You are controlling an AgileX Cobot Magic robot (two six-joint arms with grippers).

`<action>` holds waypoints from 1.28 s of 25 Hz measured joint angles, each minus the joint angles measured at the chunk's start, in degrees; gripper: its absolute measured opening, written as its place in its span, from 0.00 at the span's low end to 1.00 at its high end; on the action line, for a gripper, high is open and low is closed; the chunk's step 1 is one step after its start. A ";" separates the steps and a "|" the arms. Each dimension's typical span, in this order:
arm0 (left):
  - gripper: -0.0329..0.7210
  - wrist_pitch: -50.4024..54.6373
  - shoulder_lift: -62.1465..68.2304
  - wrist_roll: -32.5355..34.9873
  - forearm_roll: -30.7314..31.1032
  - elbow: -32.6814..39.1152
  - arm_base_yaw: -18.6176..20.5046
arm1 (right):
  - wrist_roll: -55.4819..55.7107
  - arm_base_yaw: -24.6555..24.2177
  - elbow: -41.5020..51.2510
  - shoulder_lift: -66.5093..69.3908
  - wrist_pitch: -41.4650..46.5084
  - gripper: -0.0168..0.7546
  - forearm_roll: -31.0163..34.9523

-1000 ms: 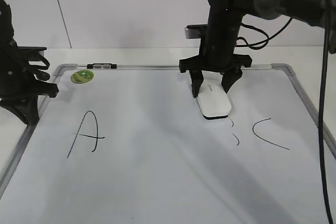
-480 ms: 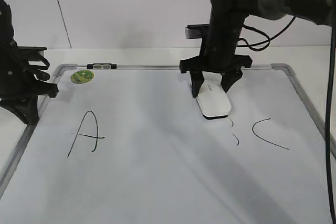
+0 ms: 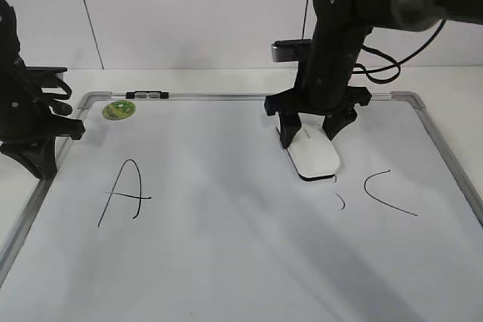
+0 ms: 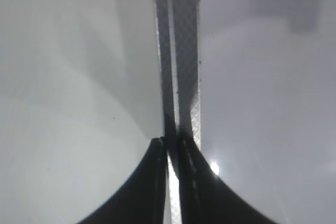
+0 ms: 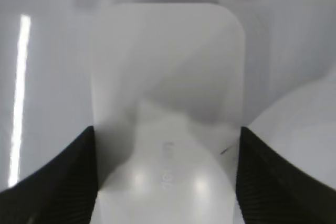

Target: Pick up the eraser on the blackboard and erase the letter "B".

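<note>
The white eraser (image 3: pixel 315 156) lies flat on the blackboard (image 3: pixel 226 254), right of centre. My right gripper (image 3: pixel 309 136) stands over its far end, one finger against each long side, shut on it. In the right wrist view the eraser (image 5: pixel 168 93) fills the gap between the fingers of that gripper (image 5: pixel 167 182). Of the letter "B" only a small curved stroke (image 3: pixel 340 201) shows, just in front of the eraser. My left gripper (image 3: pixel 41 152) is shut and empty at the board's left edge; in the left wrist view it (image 4: pixel 170 148) hangs over the metal frame (image 4: pixel 184 51).
A black "A" (image 3: pixel 121 190) is on the board's left part and a "C" (image 3: pixel 386 192) at the right. A round green sticker (image 3: pixel 118 110) and a small black clip (image 3: pixel 147 95) sit at the far left corner. A white wall stands behind.
My right gripper has slid the eraser a little to the right and toward the front. The upper stroke fragment of the "B" no longer shows. The left arm has not moved.
</note>
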 joint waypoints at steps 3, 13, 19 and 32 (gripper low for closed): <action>0.07 0.00 0.00 0.00 0.00 0.00 0.00 | -0.12 0.00 4.13 -2.22 -0.67 0.71 0.13; 0.07 0.00 0.00 0.00 -0.56 0.00 0.00 | -0.35 0.84 24.30 -13.46 -2.20 0.71 1.22; 0.07 0.00 0.00 0.00 -0.69 0.00 0.00 | -0.35 4.34 36.58 -20.98 -6.88 0.71 2.92; 0.07 0.00 0.00 0.00 -0.78 0.00 0.12 | -0.03 6.76 37.61 -20.89 -7.40 0.71 2.24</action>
